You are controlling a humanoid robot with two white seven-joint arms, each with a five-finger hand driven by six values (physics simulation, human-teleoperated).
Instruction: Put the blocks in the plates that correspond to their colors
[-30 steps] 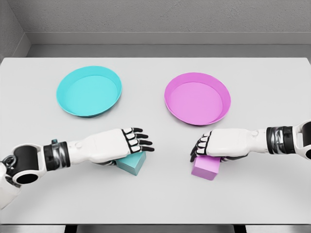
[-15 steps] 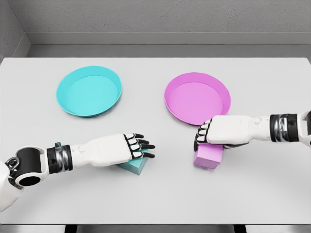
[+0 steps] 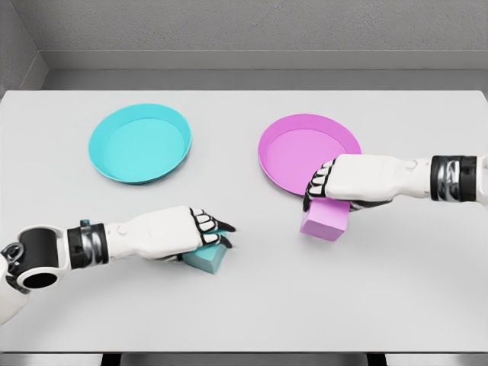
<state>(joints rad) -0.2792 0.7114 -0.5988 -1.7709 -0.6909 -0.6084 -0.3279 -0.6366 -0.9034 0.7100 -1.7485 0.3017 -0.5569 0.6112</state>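
Since the earlier frames, the right hand [image 3: 335, 191] has carried the pink block [image 3: 325, 220] away from the bench's near edge toward the far edge, and it now sits just beside the near rim of the pink plate [image 3: 309, 154], possibly overlapping it in this view. Its fingers are curled down over the block's top, clamped on it. Whether the block is lifted clear of the bench [image 3: 244, 305] cannot be told for certain, though the shadow under it suggests a slight lift.

Meanwhile the left hand [image 3: 179, 232] has closed: its fingers, splayed before, now curl over the teal block [image 3: 207, 257], which lies on the bench nearer the near edge and well apart from the teal plate [image 3: 139, 142] toward the far left.

To do this step well, the right hand likely needs to raise the pink block high enough to clear the plate's raised rim before moving over the centre, then lower it flat and let go only once it rests. The left hand should confirm a firm hold before lifting, since a grasp from above could let the block slip.

No brands, labels or writing are visible anywhere.
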